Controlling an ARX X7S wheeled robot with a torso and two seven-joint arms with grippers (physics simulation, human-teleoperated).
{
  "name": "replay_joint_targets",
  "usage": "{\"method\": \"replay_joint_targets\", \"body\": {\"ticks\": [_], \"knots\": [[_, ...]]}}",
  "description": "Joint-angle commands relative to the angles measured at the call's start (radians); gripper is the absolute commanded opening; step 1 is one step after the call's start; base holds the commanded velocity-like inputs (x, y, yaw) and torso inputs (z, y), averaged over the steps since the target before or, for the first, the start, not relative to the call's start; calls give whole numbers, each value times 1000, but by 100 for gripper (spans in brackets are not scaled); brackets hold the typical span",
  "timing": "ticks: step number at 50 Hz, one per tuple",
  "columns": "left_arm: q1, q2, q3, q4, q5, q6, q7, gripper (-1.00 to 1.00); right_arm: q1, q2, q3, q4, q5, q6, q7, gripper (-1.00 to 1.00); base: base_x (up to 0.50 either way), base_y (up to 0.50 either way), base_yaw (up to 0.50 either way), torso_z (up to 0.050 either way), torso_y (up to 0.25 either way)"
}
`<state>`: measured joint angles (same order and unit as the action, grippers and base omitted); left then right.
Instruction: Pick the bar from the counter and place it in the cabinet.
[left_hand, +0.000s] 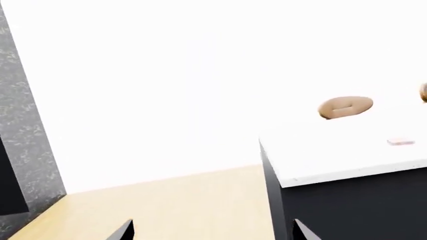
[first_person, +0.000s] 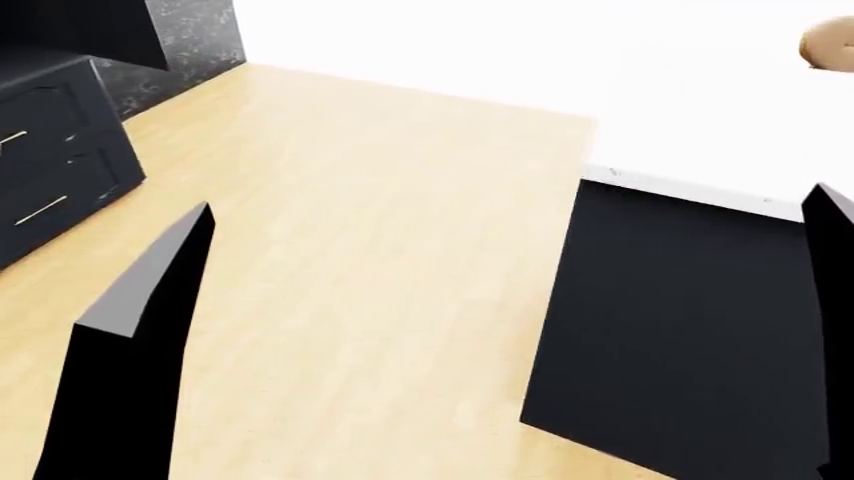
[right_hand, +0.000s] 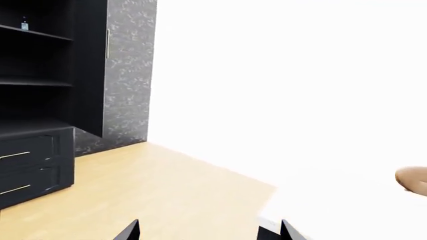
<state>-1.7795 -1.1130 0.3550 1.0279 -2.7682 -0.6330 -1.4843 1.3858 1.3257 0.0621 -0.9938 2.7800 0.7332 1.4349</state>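
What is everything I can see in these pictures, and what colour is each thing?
Bar: one, pale pink, flat on the counter, small and blurred.
Round items: two, tan, beyond the far edge of the counter; one is cut off at the picture edge.
Counter: one, white top on black base.
Cabinet: one, dark navy-black with brass handles and shelves, across the floor.
Small bottle: one, on an upper shelf; colour unclear.
Floor: light wood.
Wall panel: grey, speckled.
Left gripper: black fingertips, spread apart.
Right gripper: black fingertips, spread apart.
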Motion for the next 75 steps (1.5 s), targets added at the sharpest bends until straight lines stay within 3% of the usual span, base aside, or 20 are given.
{"method": "replay_joint_targets", "body": {"ticks": [1,15,54,64,75], "knots": [[5,-3,-3,5,0,3,4,100,-79,3,80,1,5,21,1,100,-462,-190,0,0,0],[2,7,-5,5,-6,0,-7,100,-140,-8,146,-3,15,34,9,100,-462,-190,0,0,0],[-9,-15,20,-31,25,-33,29,100,-112,28,102,3,-4,25,-38,100,-462,-190,0,0,0],[-5,-32,15,-34,28,-36,42,100,68,41,-89,7,-15,-5,-54,100,-462,-190,0,0,0],[16,-42,7,-34,42,-35,64,100,193,-10,-208,14,-10,1,-10,100,-456,-202,0,0,0]]}}
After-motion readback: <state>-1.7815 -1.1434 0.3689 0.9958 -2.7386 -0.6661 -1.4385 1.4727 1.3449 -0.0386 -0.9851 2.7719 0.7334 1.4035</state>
